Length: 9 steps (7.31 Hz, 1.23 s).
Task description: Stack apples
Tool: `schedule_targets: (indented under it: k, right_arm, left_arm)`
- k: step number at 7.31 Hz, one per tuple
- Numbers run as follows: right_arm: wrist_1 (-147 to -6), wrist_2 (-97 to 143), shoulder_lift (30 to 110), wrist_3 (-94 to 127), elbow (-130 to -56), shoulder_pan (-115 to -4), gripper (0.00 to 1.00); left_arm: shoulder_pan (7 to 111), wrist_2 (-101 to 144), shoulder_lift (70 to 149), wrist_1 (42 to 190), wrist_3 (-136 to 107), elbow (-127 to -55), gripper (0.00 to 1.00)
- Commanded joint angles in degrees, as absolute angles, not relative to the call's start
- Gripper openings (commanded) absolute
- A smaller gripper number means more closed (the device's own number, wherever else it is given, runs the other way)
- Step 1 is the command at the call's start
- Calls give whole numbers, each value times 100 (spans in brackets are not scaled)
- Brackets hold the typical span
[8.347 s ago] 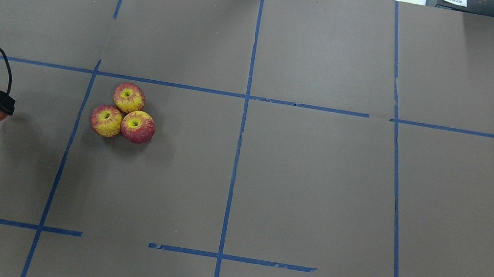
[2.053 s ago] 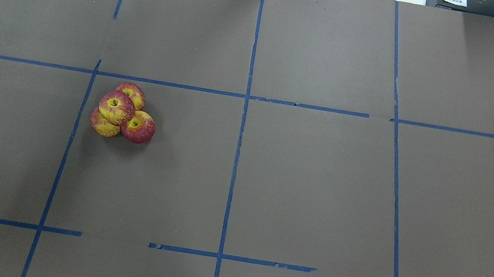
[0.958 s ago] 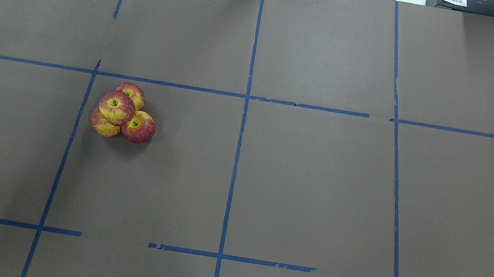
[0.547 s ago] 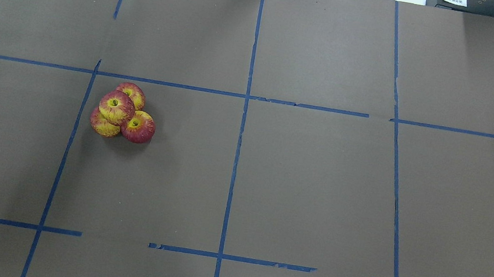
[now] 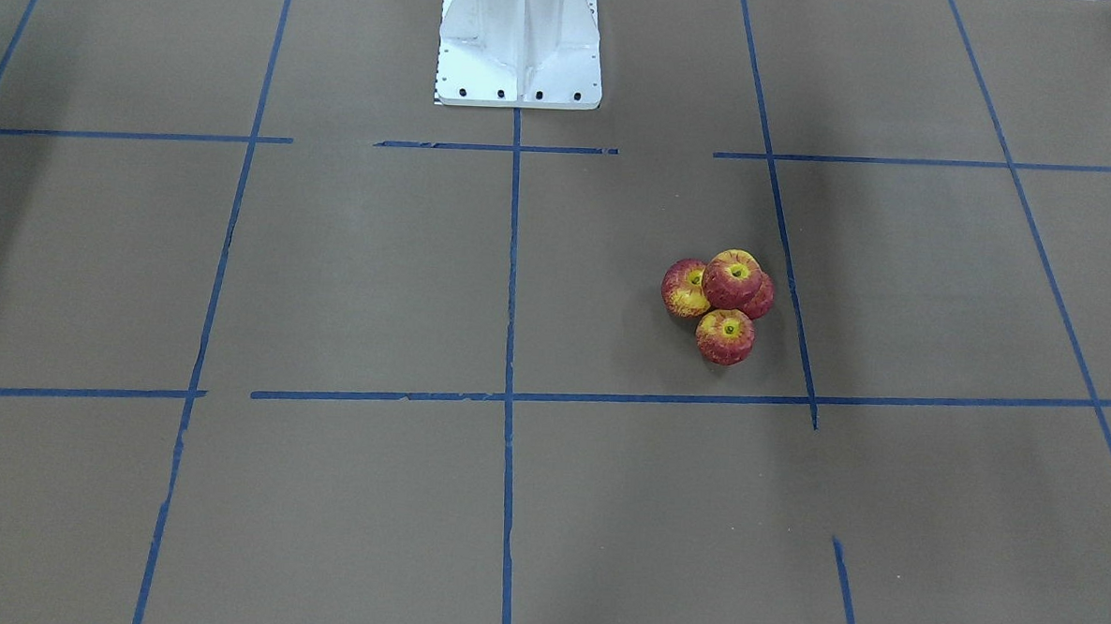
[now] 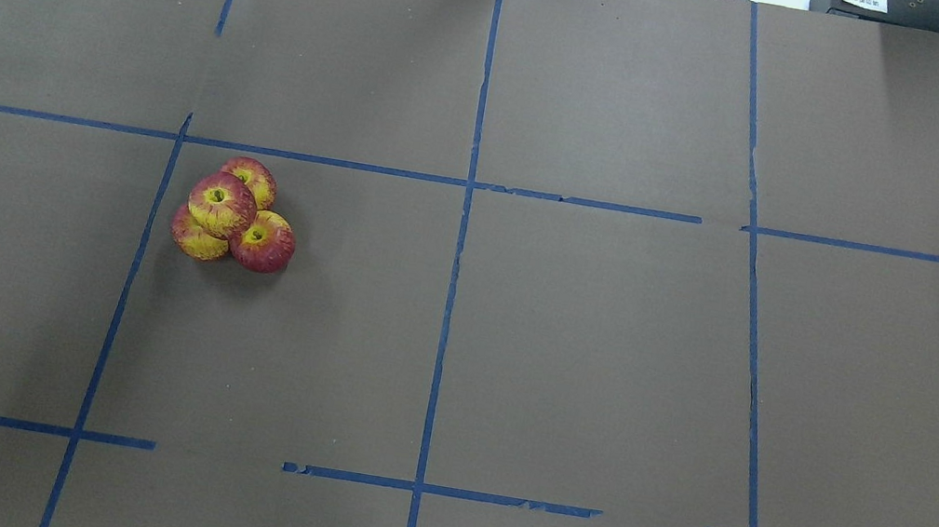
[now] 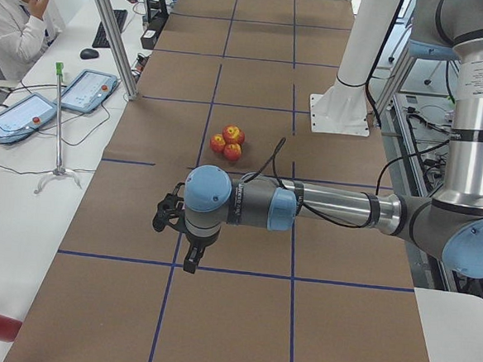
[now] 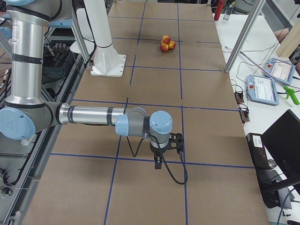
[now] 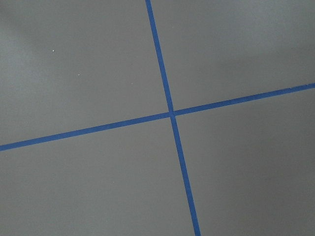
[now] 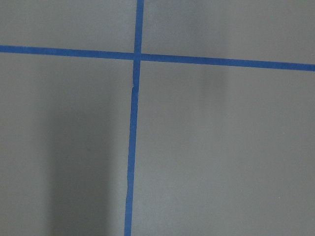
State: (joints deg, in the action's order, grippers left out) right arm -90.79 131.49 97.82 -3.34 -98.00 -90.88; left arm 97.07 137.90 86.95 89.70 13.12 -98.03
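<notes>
Four red-and-yellow apples sit in one cluster on the brown table. Three rest on the paper: a far one [image 6: 254,175], a near left one [image 6: 193,240] and a near right one [image 6: 264,242]. The fourth apple [image 6: 222,204] sits on top of them, also in the front-facing view [image 5: 733,280]. The cluster shows small in the left view [image 7: 230,140] and the right view [image 8: 166,43]. My left gripper [image 7: 188,258] hangs over bare paper near the table's left end, far from the apples. My right gripper [image 8: 158,161] hangs near the right end. Both are open.
The white robot base plate [image 5: 521,38] stands at the table's robot side. Blue tape lines [image 6: 464,206] grid the brown paper. A metal post [image 7: 111,35], tablets [image 7: 86,91] and a seated operator [image 7: 13,16] are along the table's far side.
8.3 s ago my left gripper held the fourth apple at the table's left edge. It now rests on the other three, and the arm has left the overhead view. Nothing moved in the last two seconds.
</notes>
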Motion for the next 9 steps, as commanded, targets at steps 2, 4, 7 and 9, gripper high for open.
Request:
schedule_targets:
  k: [2, 4, 7, 9]
  right_arm:
    - [-9079, 13148, 9782, -334, -9800, -9088, 100]
    - [-9079, 13148, 9782, -334, -9800, -9088, 100]
    - [-9079, 13148, 9782, -334, -9800, -9088, 100]
    - [-9079, 13148, 9782, -334, -9800, -9088, 100]
  left_arm:
    - [9712, 13799, 8692, 8956, 1318, -9870, 100]
    - [9703, 13790, 8710, 8939, 1310, -9827, 100]
    - [9694, 13790, 8684, 8903, 1318, -9791, 100]
    - [9642, 13781, 8684, 8895, 1318, -9765, 100]
